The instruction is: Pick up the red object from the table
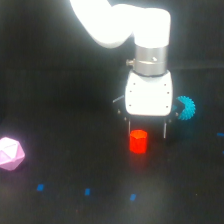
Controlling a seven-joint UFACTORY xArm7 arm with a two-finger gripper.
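Note:
The red object [138,141] is a small red-orange stubby block standing on the black table [75,160] near the middle of the exterior view. My gripper [147,133] hangs from the white arm directly above and slightly behind it. Its two thin dark fingers [164,130] point down, spread apart, one on each side of the block's top. The gripper is open. I cannot tell whether the fingers touch the block.
A cyan spiky ball [186,107] lies just to the exterior view's right of the gripper body, partly hidden by it. A pink faceted polyhedron [10,153] lies at the far left. Small blue marks [87,191] dot the table in front.

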